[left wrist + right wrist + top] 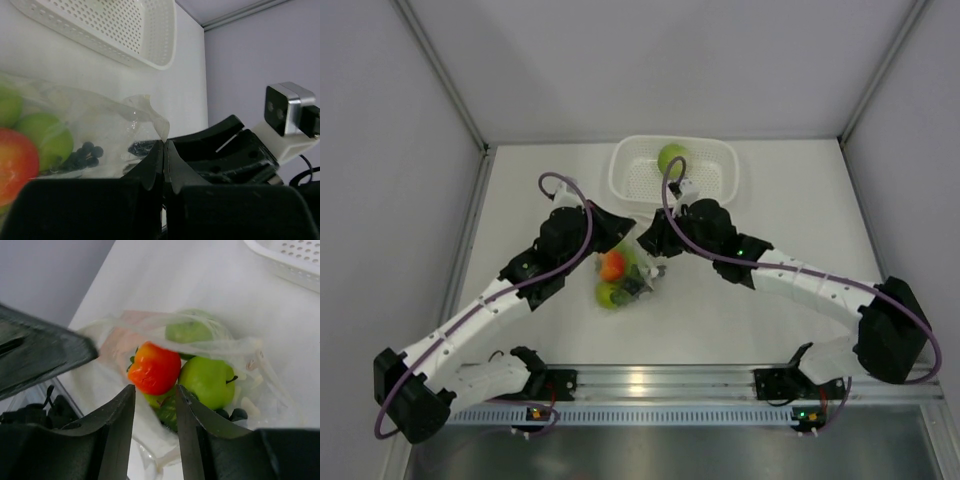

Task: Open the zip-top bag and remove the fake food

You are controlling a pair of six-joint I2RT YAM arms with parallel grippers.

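Note:
The zip-top bag (638,272) lies mid-table, clear and crinkly, its mouth gaping. Inside are fake food pieces: a red-yellow apple (155,367), a green apple (207,380), another green fruit (190,330) and dark grapes (85,154). My left gripper (164,142) is shut on a corner of the bag's rim (150,112). My right gripper (155,390) is near the mouth, jaws narrowly apart well above the food. Bag film lies against its left finger. One pale green ball (672,158) rests in the basket.
The white perforated basket (720,160) stands at the back of the table, just beyond both wrists. Both arms meet over the bag, with the left gripper (40,355) close by the right one. Grey walls close in the sides, and a metal rail runs along the near edge.

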